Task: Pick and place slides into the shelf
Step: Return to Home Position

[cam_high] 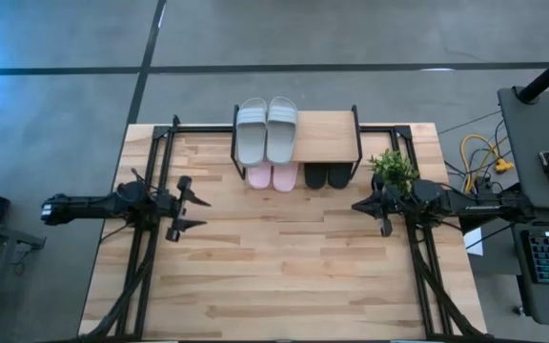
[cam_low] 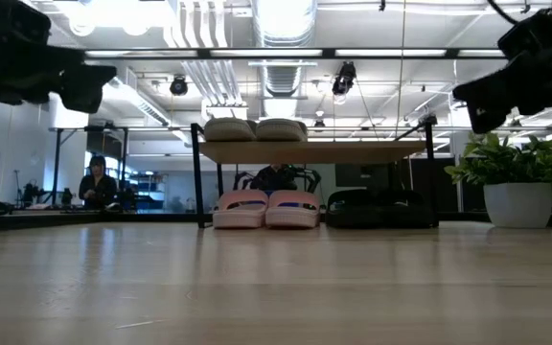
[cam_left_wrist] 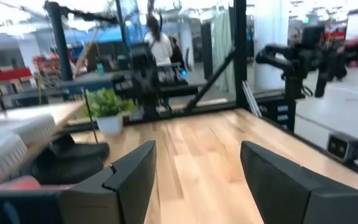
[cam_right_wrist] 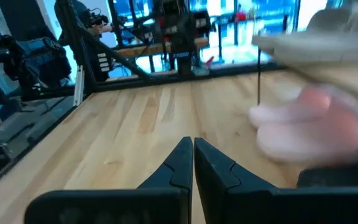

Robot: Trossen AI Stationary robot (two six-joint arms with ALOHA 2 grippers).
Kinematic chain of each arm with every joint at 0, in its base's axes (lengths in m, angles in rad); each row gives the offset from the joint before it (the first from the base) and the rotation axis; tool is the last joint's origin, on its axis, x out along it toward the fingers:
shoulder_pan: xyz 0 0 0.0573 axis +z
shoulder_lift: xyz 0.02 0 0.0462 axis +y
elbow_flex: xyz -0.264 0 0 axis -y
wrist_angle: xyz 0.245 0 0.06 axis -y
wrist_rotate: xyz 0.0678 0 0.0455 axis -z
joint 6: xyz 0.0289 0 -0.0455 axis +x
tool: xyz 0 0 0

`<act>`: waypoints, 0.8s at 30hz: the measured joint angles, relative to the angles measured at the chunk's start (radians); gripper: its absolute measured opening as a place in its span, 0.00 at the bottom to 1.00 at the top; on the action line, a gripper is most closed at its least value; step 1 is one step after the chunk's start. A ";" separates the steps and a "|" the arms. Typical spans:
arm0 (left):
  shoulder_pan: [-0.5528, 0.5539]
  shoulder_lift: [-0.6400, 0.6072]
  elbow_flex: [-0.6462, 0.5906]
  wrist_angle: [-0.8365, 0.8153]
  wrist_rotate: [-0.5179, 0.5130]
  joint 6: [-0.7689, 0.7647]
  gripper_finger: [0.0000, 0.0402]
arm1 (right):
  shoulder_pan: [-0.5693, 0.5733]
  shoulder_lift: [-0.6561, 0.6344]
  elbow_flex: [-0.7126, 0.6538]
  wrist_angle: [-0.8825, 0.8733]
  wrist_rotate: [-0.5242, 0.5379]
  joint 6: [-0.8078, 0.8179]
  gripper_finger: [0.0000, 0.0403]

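Note:
The shelf (cam_high: 327, 138) stands at the table's far middle. A grey-green pair of slides (cam_high: 267, 131) rests sole-down on the left half of its plank top (cam_low: 353, 150). Under the plank, a pale pink pair (cam_low: 266, 208) and a black pair (cam_low: 377, 207) stand side by side on the table. My left gripper (cam_high: 196, 211) hovers open at the table's left, pointing level toward the right, with nothing between its fingers (cam_left_wrist: 132, 180). My right gripper (cam_high: 355, 205) hovers shut at the table's right, pointing level toward the left, and it too holds nothing (cam_right_wrist: 193, 149).
A potted green plant (cam_high: 394, 170) in a white pot (cam_low: 517, 204) stands right of the shelf, close to my right arm. Black frame bars (cam_high: 141, 257) run along the table's left and right sides. Bare wood (cam_high: 284, 267) spreads between the arms and toward the near edge.

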 joint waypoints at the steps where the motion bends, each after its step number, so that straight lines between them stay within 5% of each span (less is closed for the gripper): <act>1: 0.000 0.001 0.000 -0.017 0.002 0.000 0.55 | 0.000 0.000 0.000 0.017 0.007 -0.030 0.02; 24: 0.000 0.027 0.000 -0.030 -0.021 0.002 0.55 | 0.000 0.000 0.000 0.076 0.028 -0.063 0.02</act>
